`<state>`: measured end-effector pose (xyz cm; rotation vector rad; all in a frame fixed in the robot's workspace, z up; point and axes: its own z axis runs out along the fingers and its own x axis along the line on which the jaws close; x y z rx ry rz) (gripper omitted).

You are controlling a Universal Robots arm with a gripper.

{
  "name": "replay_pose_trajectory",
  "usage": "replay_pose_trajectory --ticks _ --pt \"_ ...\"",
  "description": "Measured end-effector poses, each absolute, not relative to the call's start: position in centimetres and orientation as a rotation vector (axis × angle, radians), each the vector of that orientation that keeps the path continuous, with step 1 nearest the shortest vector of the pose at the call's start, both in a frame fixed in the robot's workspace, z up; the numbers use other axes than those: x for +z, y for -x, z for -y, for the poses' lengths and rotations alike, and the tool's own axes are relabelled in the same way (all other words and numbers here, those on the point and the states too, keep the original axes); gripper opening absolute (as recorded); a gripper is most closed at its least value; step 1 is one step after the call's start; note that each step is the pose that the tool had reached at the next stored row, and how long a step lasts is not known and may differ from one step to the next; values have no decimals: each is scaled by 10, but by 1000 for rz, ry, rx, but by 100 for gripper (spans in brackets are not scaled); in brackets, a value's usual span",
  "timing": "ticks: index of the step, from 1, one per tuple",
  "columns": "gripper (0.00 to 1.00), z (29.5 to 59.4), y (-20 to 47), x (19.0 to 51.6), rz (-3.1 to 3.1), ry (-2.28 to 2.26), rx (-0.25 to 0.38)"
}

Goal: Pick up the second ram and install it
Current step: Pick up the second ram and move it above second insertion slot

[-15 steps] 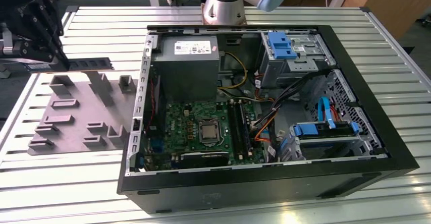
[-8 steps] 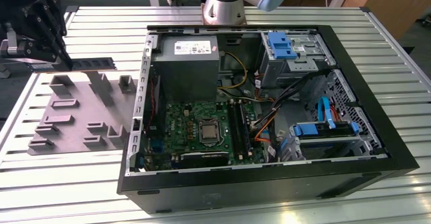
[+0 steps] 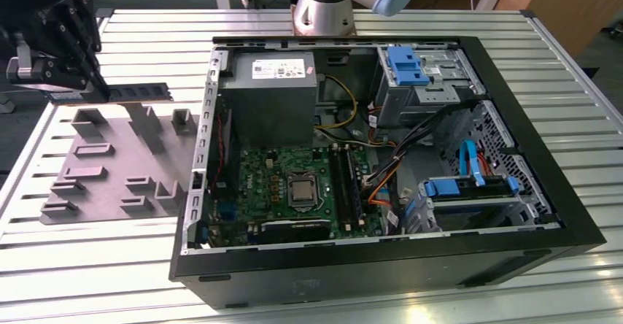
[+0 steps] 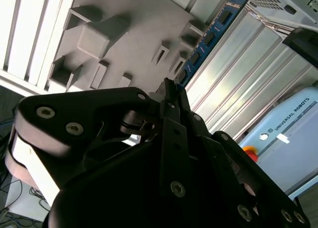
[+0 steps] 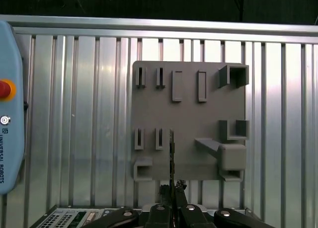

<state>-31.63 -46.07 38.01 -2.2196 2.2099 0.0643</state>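
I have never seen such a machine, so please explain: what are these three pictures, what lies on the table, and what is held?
This is a robot arm with a black end effector. One picture comes from a camera off the arm; two come from cameras on its wrist. On the ribbed metal table lie a grey holder tray and an open black computer case with a green circuit board. The end effector grips a thin blue-green memory stick.
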Motion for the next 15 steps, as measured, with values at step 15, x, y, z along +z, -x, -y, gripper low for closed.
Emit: replay_pose_trajectory --ticks 15 --pt "14 461 307 380 -2211 2218 64"
